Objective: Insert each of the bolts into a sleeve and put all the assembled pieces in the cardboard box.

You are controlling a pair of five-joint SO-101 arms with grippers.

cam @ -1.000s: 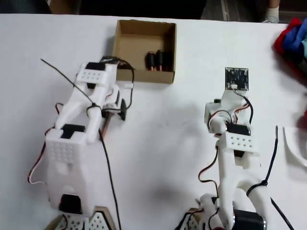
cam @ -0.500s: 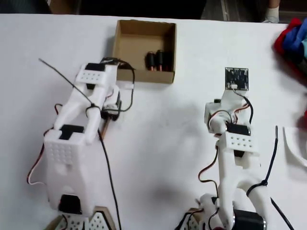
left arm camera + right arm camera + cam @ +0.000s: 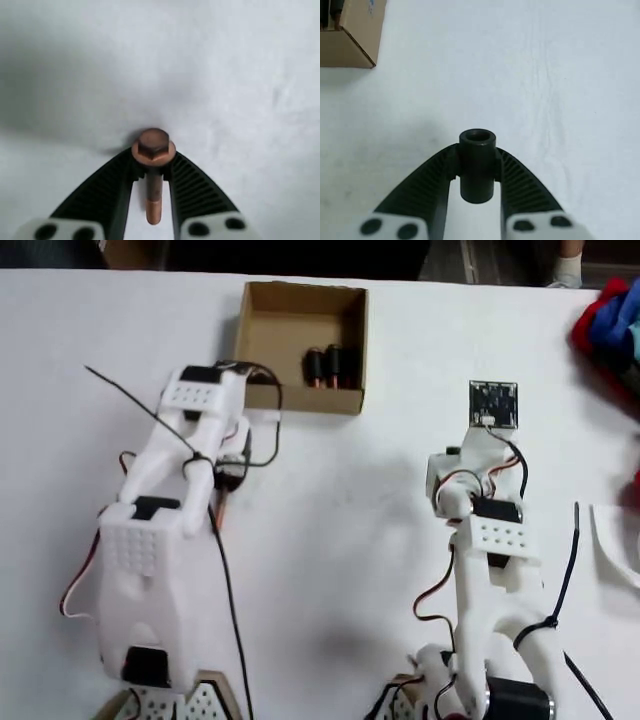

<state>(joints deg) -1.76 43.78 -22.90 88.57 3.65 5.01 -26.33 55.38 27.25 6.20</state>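
Table (image 3: 330,540): white, both my arms over it.
Left gripper (image 3: 152,161): clamped on the bolt (image 3: 153,148); my arm has just shifted slightly.
Right gripper (image 3: 477,156): gripping the sleeve (image 3: 477,172), unmoved, well apart from the bolt.
Cardboard box (image 3: 285,320): two assembled pieces (image 3: 330,366) inside.
Next: mating them, I reckon.

Lab: robot arms (image 3: 170,530) on white table (image 3: 340,570)

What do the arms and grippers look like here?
Left arm and right arm: white shells, black servo blocks, panels of small holes, red, white and black wires. Left gripper and right gripper have black fingers, ribbed inside, on white mounts with round holes.
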